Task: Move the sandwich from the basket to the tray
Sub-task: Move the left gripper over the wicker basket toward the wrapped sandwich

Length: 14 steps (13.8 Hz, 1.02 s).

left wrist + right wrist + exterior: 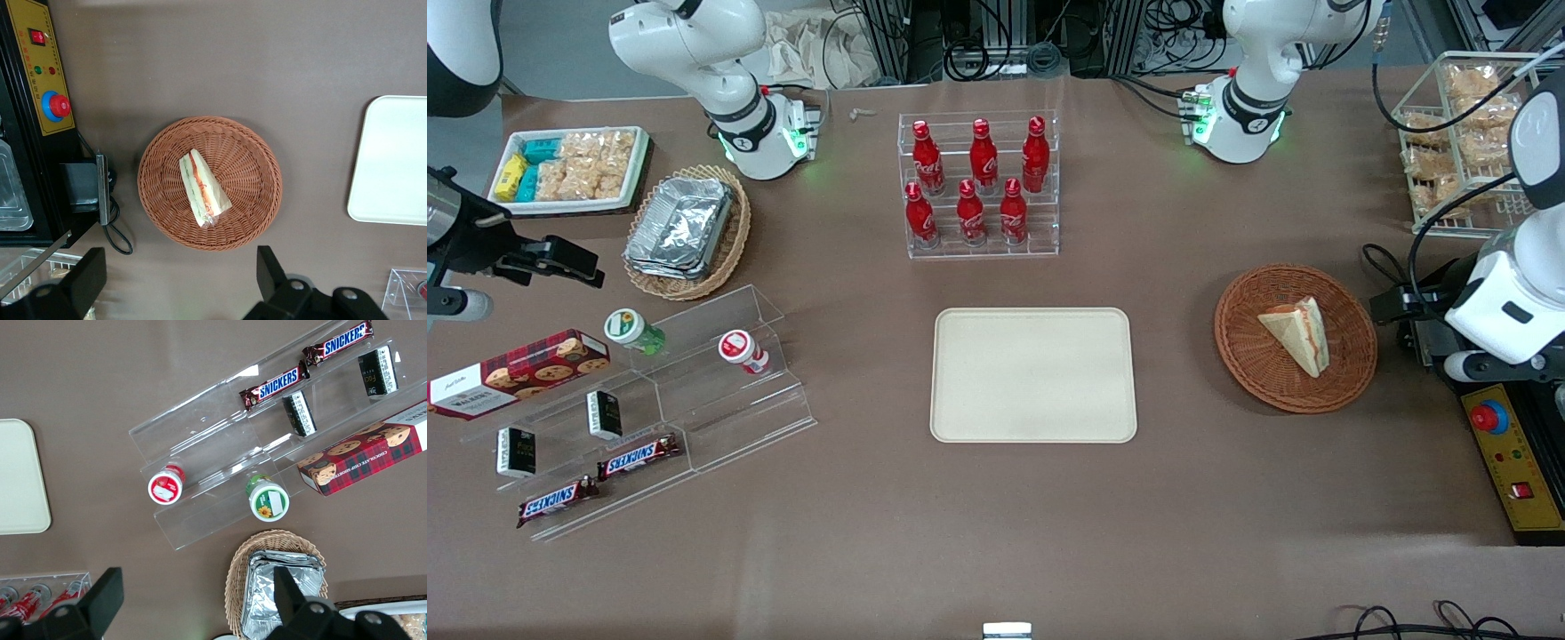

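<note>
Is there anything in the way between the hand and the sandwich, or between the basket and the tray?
Nothing visible. The open hand hangs above the basket, the sandwich lies in its clear wrapper, and only bare table separates basket from tray.

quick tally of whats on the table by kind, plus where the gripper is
red bottles: 6
snickers bars: 2
small cups: 2
wicker baskets: 2
sandwich: 1
cream tray: 1
cookie box: 1
total: 15
gripper: open, above the reddish basket
</note>
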Tool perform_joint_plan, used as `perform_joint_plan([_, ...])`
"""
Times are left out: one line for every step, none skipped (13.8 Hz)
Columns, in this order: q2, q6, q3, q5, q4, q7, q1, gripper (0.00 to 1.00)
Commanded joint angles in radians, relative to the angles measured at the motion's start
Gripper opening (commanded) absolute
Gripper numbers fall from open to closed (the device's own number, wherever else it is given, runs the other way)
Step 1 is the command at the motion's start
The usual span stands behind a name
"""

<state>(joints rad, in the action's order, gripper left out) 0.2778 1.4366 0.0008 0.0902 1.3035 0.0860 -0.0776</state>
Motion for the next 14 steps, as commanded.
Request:
perform_joint_plan([0.006, -0.015, 0.007, -0.013, -0.023, 0.006, -0.008, 1.00])
perform_joint_plan([0.007, -0.015, 0.007, -0.013, -0.023, -0.002, -0.008, 1.00])
perform_joint_plan([0.006, -0.015, 0.007, -0.013, -0.023, -0.006, -0.008, 1.00])
perform_joint_plan([0.007, -0.015, 0.007, -0.012, -0.021, -0.003, -0.008, 1.00])
perform_joint_plan([0.009, -0.015, 0.007, -0.010, -0.020, 0.004, -0.008, 1.00])
perform_joint_plan([0.004, -0.016, 0.008, -0.009, -0.009, 0.004, -0.008, 1.00])
perform_joint_plan([-0.003, -0.027, 0.010, -0.007, 0.008, -0.002, -0.008, 1.00])
perform_joint_plan([-0.021, -0.025, 0.011, -0.007, 0.044, -0.002, -0.008, 1.00])
perform_joint_plan([-0.037, -0.024, 0.013, -0.004, 0.087, 0.003, -0.008, 1.00])
perform_joint_plan([-0.067, -0.009, 0.013, -0.003, 0.139, 0.003, -0.008, 1.00])
perform_joint_plan([-0.097, 0.020, 0.015, -0.001, 0.193, 0.003, -0.008, 1.00])
perform_joint_plan([-0.129, 0.053, 0.016, -0.001, 0.250, 0.008, -0.008, 1.00])
perform_joint_plan([-0.162, 0.085, 0.016, 0.000, 0.308, 0.008, -0.008, 1.00])
perform_joint_plan([-0.207, 0.119, 0.019, 0.000, 0.372, 0.009, -0.007, 1.00])
